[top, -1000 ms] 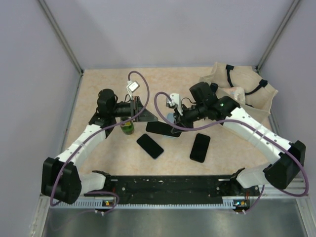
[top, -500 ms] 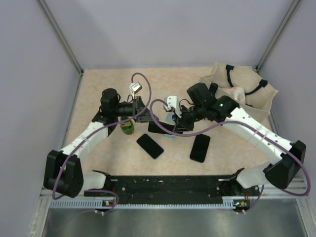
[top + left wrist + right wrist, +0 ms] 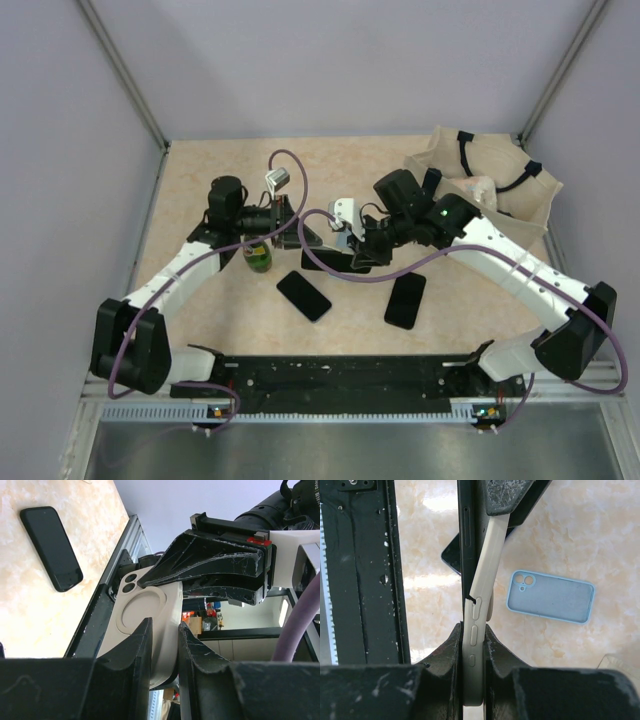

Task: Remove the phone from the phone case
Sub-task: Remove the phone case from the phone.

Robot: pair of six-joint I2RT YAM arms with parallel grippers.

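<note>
Pinching one phone case (image 3: 486, 562): two claws (image 3: 165, 626) (image 3: 471, 632).

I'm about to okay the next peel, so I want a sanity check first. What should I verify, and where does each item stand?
1. Right pincer shut on cream case: ok.
2. Left pincer clamping the case's other end: ok.
3. Case edge lifted off black phone: ok.
4. Phone fully out: not ok.
5. Table underneath bare: not ok, blue case lies there.
6. Grip on the phone itself: cannot tell.
</note>
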